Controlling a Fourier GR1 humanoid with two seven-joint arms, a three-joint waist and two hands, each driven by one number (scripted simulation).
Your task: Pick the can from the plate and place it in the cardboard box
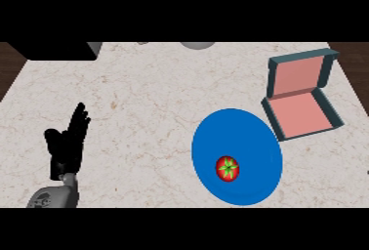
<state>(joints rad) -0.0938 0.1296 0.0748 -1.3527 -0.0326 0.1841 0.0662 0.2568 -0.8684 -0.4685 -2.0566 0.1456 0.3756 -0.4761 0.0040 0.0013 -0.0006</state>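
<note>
Resting open, that left hand [66, 144], fingers straight, near the bench's left edge. The right one's out of sight.
— And the can [228, 169]?
— Not in view; there's a red tomato on the blue plate [231, 129], front right, with the cardboard box [299, 110] just beside it. The can should be light, stiff and smooth, so I'd wrap its sides.

The left hand [66, 146] is plain black all over, with slim tapered fingers and a chunkier thumb. Behind it there's a short light-grey wrist piece [69, 178], then a rounded grey forearm [53, 197] with some darker markings on the shell.
</note>
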